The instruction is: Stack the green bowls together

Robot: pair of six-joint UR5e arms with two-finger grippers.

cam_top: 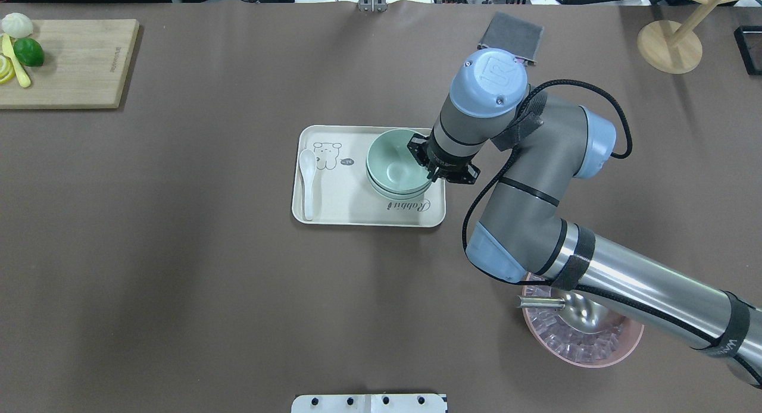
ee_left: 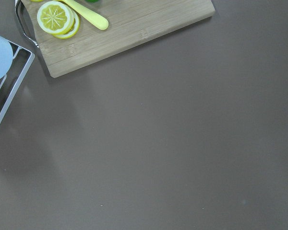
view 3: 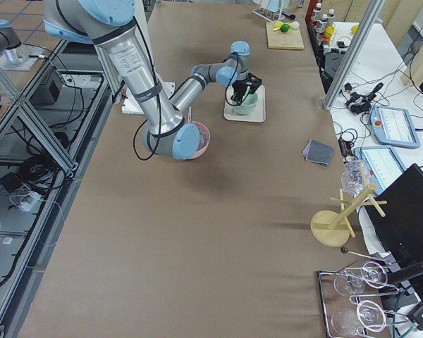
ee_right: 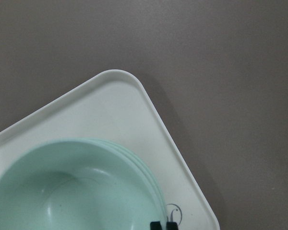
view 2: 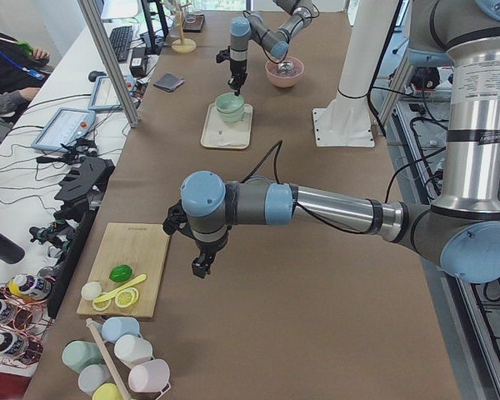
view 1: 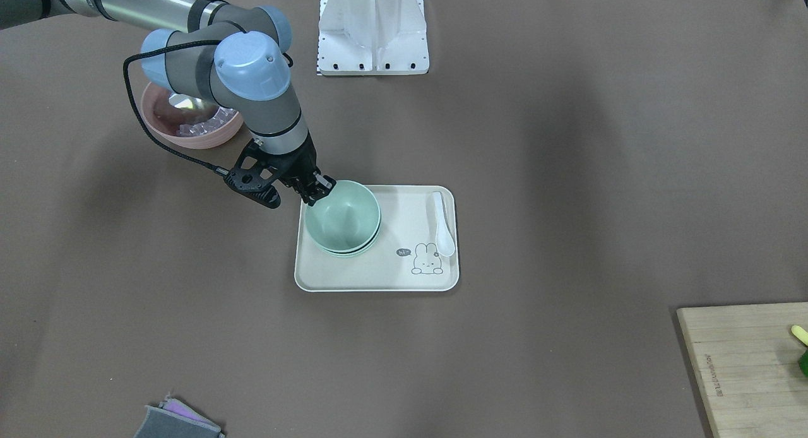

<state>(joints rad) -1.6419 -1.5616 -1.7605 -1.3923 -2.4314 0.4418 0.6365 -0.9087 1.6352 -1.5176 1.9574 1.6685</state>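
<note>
Three small round pale mint-green plastic bowls (view 1: 344,218) sit nested in one stack on a cream rectangular plastic tray (view 1: 379,277) printed with a cartoon rabbit. The stack is at the tray's end nearer the robot's right side. The right wrist view shows three rims layered closely together.

The right gripper (view 1: 319,189) points down at the edge of the stack. Its two dark fingers are drawn nearly together, pinching the rim of the top bowl (cam_top: 393,160) on the side towards the robot's right. A white plastic spoon (view 1: 442,226) lies along the tray's opposite end, well apart from the bowls.

A larger pink round bowl (view 1: 189,144) holding clear ice cubes and a metal scoop (cam_top: 565,309) stands on the brown table near the robot's right side, partly hidden under the right arm.

The left gripper (view 2: 200,267) hangs above bare table beside a wooden cutting board (view 2: 137,254) with lemon slices. I cannot tell whether its fingers are parted or closed.
</note>
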